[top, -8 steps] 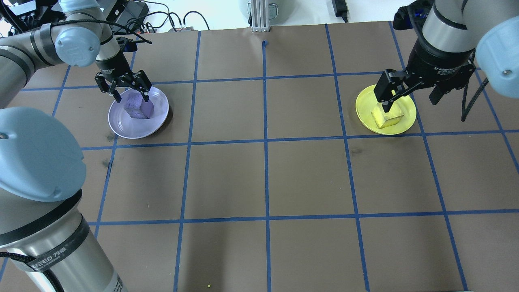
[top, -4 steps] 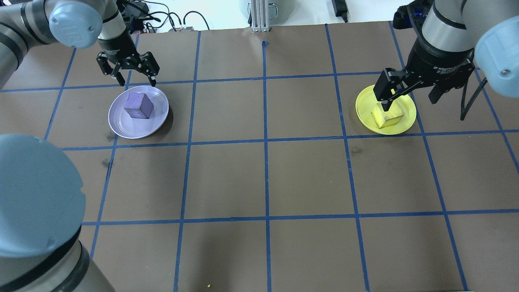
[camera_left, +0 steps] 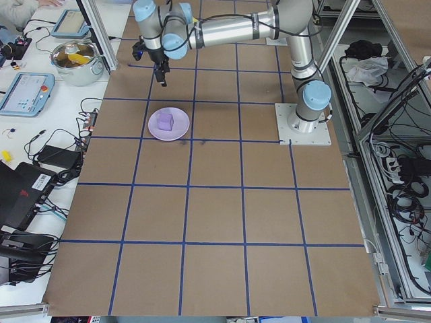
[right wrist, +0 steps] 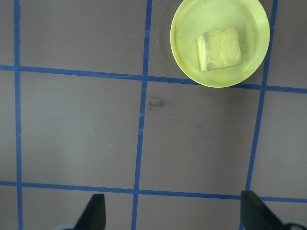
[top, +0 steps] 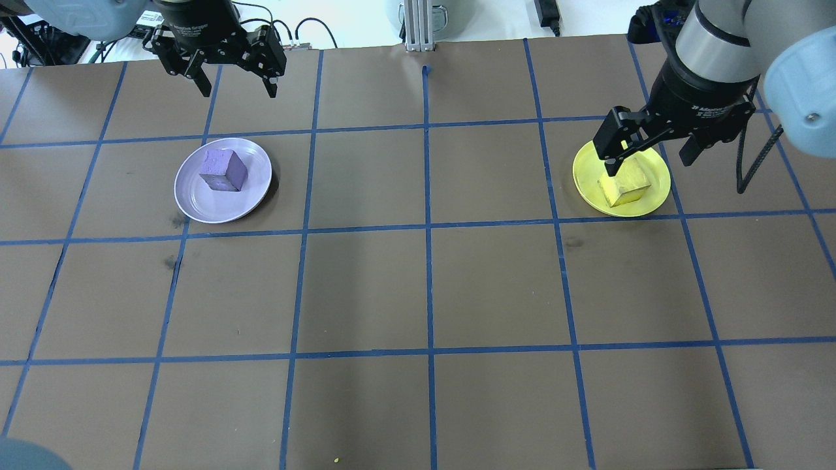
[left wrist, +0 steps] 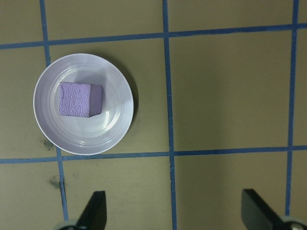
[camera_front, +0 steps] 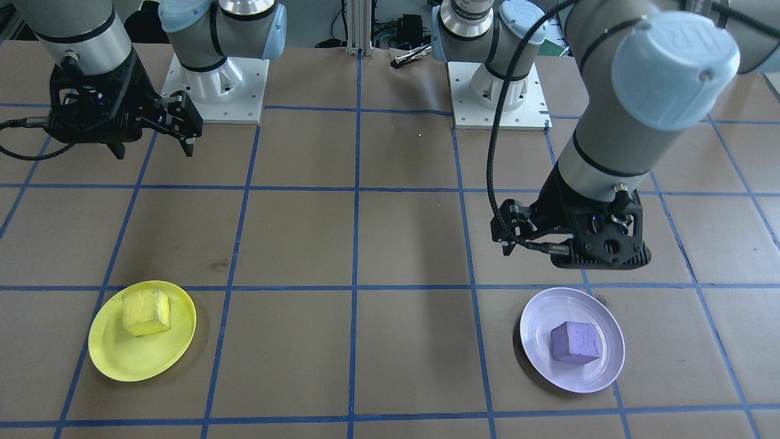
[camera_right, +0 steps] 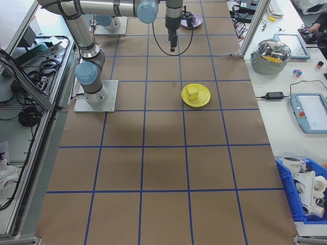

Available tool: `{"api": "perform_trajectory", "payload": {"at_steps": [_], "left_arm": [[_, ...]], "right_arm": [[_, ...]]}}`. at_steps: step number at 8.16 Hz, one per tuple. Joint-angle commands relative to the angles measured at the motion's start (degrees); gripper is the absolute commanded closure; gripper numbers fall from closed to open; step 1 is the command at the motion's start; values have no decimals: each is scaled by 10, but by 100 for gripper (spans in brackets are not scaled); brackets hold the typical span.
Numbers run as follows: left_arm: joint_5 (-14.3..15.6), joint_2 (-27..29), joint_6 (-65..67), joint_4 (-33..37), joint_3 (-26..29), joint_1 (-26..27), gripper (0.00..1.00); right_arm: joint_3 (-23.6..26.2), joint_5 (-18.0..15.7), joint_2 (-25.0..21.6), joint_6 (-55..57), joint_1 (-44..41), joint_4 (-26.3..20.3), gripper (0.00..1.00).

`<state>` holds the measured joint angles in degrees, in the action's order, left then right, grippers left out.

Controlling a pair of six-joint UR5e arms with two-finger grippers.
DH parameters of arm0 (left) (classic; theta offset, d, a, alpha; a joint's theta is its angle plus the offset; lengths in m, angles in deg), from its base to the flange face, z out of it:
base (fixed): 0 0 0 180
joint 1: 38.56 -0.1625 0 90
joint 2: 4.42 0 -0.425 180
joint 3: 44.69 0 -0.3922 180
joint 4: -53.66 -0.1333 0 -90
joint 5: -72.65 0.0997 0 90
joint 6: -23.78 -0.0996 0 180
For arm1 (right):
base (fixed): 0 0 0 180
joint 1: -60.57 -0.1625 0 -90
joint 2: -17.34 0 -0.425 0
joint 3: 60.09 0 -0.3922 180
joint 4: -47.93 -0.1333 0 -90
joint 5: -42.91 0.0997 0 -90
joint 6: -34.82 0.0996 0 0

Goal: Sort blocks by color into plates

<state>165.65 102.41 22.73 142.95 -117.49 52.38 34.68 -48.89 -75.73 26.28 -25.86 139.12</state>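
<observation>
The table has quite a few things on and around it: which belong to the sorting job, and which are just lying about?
Part of the job:
- small purple foam cube in the pale lavender round plate
- small yellow foam cube in the bright yellow round plate

Just lying about:
- steel lidded pot
- grey handheld tablet
- blue parts bin

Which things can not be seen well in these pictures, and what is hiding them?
- Overhead view: the right gripper covers part of the yellow plate and yellow block.
- Both wrist views: the fingers are cut off by the bottom edge.
- Side views: both blocks too small for surface detail.
</observation>
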Motion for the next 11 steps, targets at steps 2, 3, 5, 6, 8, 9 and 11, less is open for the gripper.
{"api": "perform_trajectory", "payload": {"at_steps": [2,3,5,6,8,9,11], "left_arm": [[1,-52,3,6,-1,28,0],[-1,-65,3,6,-2,28,0],[-4,-64,3,4,-1,28,0],[-2,-58,3,3,-2,27,0],[-3,-58,2,2,-1,22,0],[-4,-58,4,-9,-1,27,0],[1,-70,3,-9,0,27,0]], "right_arm": [[7,29,-1,-6,-1,7,0],[7,28,-1,-6,-1,6,0],[8,27,-1,-5,-1,5,0],[8,27,-1,-3,-1,4,0],[8,27,-1,-1,-1,4,0],[8,26,-1,-1,-1,1,0],[8,27,-1,1,-1,2,0]]}}
